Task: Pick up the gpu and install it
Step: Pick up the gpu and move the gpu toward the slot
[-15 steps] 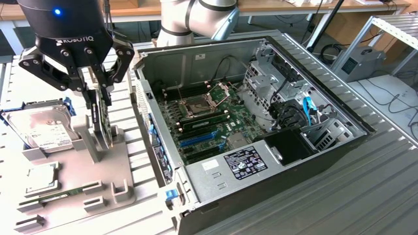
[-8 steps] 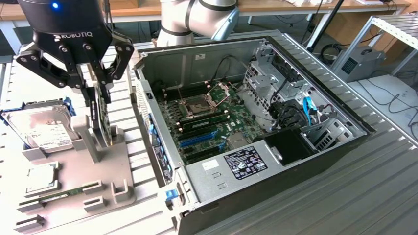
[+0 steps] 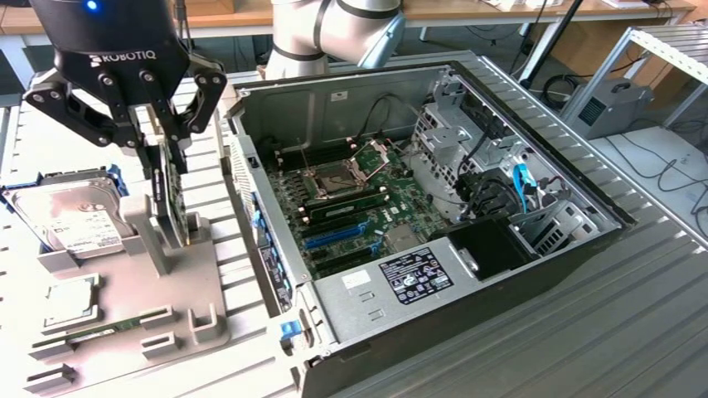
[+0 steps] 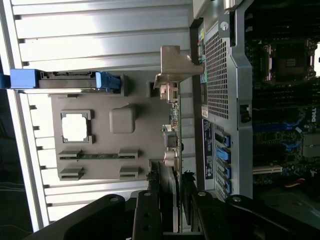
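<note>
The gpu (image 3: 168,203) is a thin dark card standing on edge over the grey holder (image 3: 144,282), at the exterior view's left of the open computer case (image 3: 443,274). My gripper (image 3: 164,157) comes down from above and is shut on its upper part, one finger on each face. The card's lower edge is at the holder's upright slot posts; I cannot tell whether it is clear of them. In the wrist view the gpu (image 4: 172,125) shows edge-on between my fingers (image 4: 147,210), its grey metal bracket at the far end, with my gripper (image 4: 169,200) closed around it.
On the holder lie a silver hard drive (image 3: 72,220), a square processor (image 3: 69,303) and a narrow green memory stick (image 3: 105,330). Inside the case, the motherboard's blue expansion slots (image 3: 332,236) lie near the wall closest to the holder. The case wall (image 4: 235,100) runs close beside the card.
</note>
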Controlling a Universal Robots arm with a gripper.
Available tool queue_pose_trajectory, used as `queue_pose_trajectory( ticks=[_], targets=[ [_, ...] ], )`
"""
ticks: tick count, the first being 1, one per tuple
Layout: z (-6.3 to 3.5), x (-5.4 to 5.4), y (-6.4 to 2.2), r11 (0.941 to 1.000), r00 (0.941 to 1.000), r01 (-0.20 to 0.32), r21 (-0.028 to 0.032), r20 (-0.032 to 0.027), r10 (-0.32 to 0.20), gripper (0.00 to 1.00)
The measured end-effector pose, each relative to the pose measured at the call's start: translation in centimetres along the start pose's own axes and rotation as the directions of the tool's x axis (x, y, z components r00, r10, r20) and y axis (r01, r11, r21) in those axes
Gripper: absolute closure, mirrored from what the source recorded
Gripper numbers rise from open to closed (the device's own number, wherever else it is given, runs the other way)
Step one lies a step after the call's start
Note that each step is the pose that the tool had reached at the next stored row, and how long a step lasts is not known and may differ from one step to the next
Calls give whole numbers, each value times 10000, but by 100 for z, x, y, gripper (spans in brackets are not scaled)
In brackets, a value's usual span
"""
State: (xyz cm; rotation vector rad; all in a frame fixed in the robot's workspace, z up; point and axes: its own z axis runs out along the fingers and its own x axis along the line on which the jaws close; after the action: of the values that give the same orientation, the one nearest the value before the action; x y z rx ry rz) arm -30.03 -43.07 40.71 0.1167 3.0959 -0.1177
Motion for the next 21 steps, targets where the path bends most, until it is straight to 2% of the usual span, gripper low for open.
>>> queue_pose_trajectory(
  ticks=[14, 16, 17, 19, 20, 21],
  targets=[
    [-28, -1, -1, 10000, 10000, 0, 4, 1, 0, 71],
    [-33, -1, -1, 10000, 10000, 0, -24, -3, 0, 71],
    [-33, -2, -1, 10000, 10000, -2, -76, -7, 2, 71],
    [-32, -1, -1, 9995, 10000, -13, -326, -26, 12, 71],
    [-33, -2, -1, 9988, 10000, -19, -490, -38, 17, 71],
    [-32, -1, -1, 9982, 10000, -25, -606, -47, 22, 71]
  ],
)
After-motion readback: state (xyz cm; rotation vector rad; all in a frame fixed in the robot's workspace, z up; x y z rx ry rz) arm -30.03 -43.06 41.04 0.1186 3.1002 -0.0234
